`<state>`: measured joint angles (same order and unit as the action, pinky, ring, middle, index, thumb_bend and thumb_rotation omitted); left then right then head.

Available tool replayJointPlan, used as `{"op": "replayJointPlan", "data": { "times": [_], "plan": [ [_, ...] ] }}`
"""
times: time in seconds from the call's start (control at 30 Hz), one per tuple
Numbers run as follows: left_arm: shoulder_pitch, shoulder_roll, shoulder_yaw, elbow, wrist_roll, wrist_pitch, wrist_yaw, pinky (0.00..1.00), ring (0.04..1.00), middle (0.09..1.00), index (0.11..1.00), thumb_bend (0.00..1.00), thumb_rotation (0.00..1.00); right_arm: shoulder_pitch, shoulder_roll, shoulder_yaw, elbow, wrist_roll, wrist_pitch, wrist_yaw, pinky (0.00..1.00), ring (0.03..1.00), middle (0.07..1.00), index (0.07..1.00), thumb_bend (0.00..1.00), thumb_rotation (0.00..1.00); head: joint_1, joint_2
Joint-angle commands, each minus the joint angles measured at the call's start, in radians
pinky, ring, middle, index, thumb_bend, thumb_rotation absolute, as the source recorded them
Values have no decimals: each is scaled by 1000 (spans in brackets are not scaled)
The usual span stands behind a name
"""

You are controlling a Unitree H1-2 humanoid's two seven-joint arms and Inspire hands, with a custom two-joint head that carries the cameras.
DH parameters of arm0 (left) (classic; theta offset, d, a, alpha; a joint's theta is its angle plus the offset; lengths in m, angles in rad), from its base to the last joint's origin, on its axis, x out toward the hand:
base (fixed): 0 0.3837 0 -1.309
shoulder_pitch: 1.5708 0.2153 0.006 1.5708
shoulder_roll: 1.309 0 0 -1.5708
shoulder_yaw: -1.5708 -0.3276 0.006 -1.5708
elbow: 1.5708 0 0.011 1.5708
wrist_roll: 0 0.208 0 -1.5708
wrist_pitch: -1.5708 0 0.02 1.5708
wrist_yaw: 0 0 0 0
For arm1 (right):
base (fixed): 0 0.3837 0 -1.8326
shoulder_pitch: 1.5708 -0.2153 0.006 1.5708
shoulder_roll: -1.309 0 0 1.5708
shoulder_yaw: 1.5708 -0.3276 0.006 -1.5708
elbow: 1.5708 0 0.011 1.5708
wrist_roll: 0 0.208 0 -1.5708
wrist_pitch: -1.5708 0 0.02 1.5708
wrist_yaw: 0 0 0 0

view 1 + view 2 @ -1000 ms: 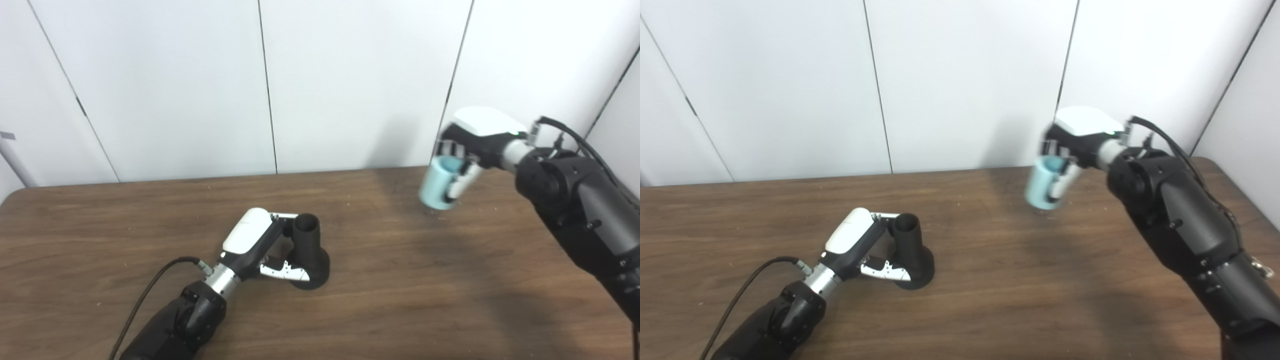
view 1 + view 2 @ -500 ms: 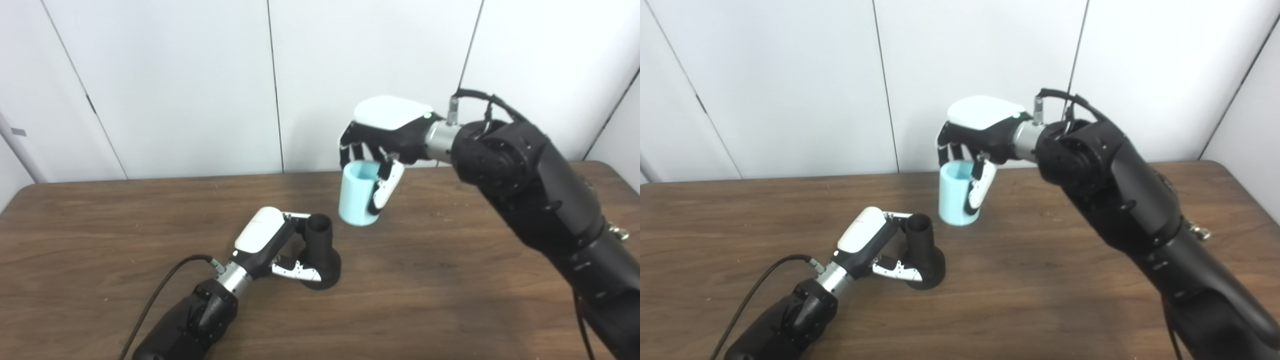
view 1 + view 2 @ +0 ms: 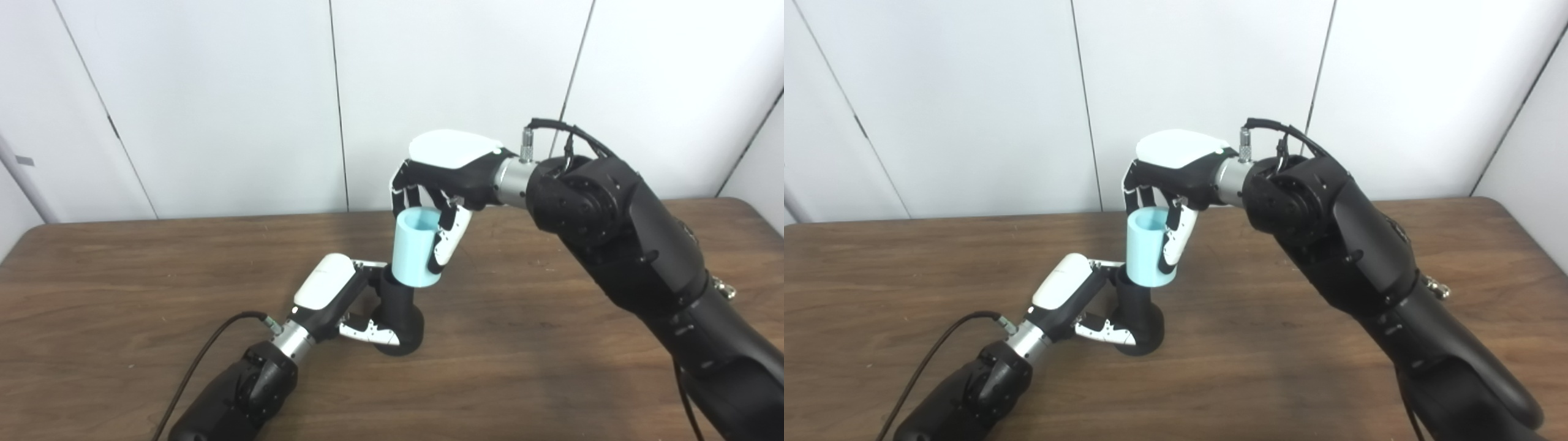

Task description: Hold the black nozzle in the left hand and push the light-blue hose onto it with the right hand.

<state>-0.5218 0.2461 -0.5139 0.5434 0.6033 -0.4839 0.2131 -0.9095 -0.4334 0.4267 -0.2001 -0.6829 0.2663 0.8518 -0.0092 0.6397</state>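
No legible text, seemingly.

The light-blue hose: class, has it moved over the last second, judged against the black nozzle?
Yes. The light-blue hose, held in the right hand, has travelled leftward from the table's right side and now sits directly over the black nozzle, covering its top.

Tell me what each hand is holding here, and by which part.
The left hand grips the black nozzle by its neck and flared base. The right hand clasps the light-blue hose from above, around its upper wall.
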Motion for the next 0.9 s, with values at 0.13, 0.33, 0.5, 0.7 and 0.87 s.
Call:
{"op": "replayJointPlan", "data": {
  "times": [0.13, 0.33, 0.5, 0.7, 0.87],
  "plan": [
    [216, -75, -86, 123, 35, 15, -15, 520, 474, 430, 415, 667, 447, -92, -7, -39, -32, 0, -22, -28, 161, 241, 391, 503, 523, 0, 1, 1],
    [217, -77, -86, 126, 38, 15, -9, 519, 470, 430, 418, 665, 445, -83, -3, -41, -30, -4, -31, -42, 180, 258, 395, 506, 523, 0, 2, 1],
    [220, -79, -80, 121, 39, 17, -15, 519, 468, 431, 419, 666, 445, -78, 4, -73, -13, 36, -25, -60, 163, 245, 392, 505, 523, 0, 3, 3],
    [219, -78, -80, 125, 38, 15, -14, 516, 472, 431, 419, 666, 445, -44, 30, -126, -4, 53, -13, -133, 161, 243, 395, 509, 522, 0, 5, 5],
    [221, -76, -81, 124, 41, 15, -12, 511, 473, 430, 418, 666, 445, -25, 37, -138, -13, 37, -3, -159, 165, 246, 396, 511, 522, 0, 3, 6]
  ]
}}
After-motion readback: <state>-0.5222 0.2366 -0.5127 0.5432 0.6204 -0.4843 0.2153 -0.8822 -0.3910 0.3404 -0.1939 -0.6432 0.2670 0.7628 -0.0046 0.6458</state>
